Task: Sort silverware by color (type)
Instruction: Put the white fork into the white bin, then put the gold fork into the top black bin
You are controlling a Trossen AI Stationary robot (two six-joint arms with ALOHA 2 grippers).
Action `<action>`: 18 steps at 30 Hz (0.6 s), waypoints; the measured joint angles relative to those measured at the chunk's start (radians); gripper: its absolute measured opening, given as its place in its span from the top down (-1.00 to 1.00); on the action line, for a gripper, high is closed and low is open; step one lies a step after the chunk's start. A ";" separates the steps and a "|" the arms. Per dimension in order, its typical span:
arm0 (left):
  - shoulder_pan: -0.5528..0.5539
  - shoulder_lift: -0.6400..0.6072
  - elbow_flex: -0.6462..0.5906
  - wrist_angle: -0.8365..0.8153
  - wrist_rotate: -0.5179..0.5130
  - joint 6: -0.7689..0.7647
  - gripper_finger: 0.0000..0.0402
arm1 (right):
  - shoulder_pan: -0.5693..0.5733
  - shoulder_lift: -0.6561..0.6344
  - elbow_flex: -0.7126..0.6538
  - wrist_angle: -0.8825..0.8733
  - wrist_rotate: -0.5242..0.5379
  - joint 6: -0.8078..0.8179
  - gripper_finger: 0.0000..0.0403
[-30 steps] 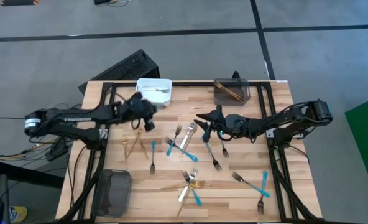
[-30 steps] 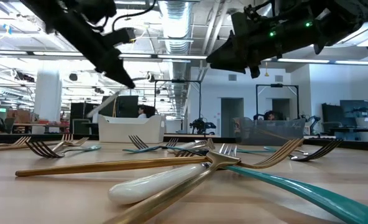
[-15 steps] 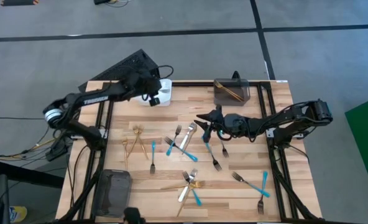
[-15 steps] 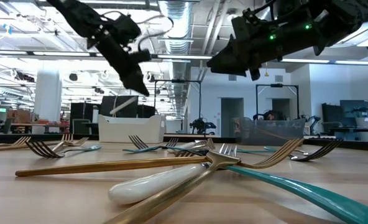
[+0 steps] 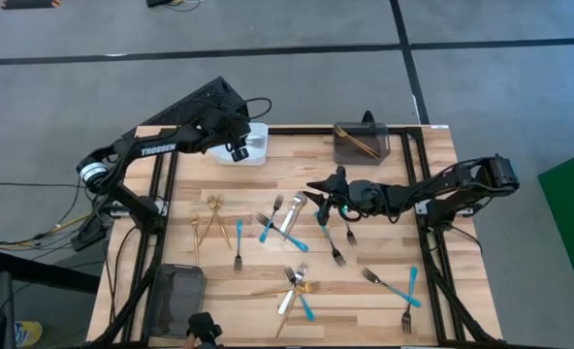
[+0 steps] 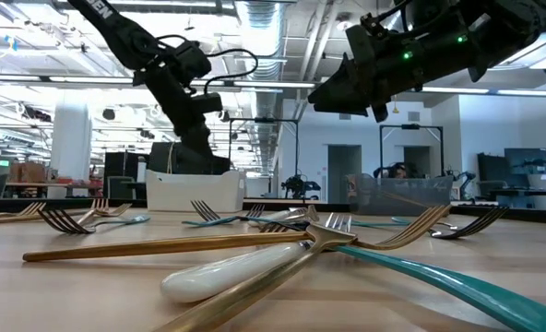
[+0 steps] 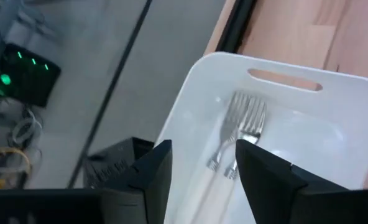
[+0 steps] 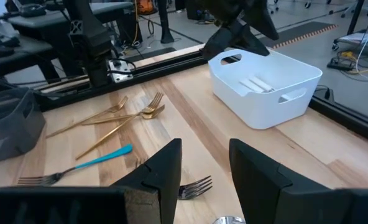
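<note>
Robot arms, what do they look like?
Both are skinny and black with joints. The left arm has white letters along it and a silver ring near its base. Black cables loop off the left gripper. The right gripper has a tiny green light.

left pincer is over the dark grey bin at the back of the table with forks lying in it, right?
Not quite. The left pincer is over the white bin, not the dark grey bin. The left wrist view shows the forks lying in that white bin, beyond its parted fingers.
</note>
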State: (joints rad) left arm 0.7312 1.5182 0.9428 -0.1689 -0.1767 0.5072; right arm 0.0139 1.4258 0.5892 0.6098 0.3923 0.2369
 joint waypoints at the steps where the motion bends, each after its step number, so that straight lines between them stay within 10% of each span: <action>1: -0.005 -0.008 0.000 -0.023 -0.002 -0.017 0.17 | 0.000 0.000 0.000 0.000 0.000 0.005 0.21; 18: -0.261 -0.293 -0.182 -0.190 0.015 -0.423 0.28 | 0.010 0.000 0.000 -0.128 0.037 0.207 0.21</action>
State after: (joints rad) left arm 0.4704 1.2256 0.7613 -0.3591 -0.1612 0.0840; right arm 0.0239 1.4258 0.5896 0.4816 0.4294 0.4441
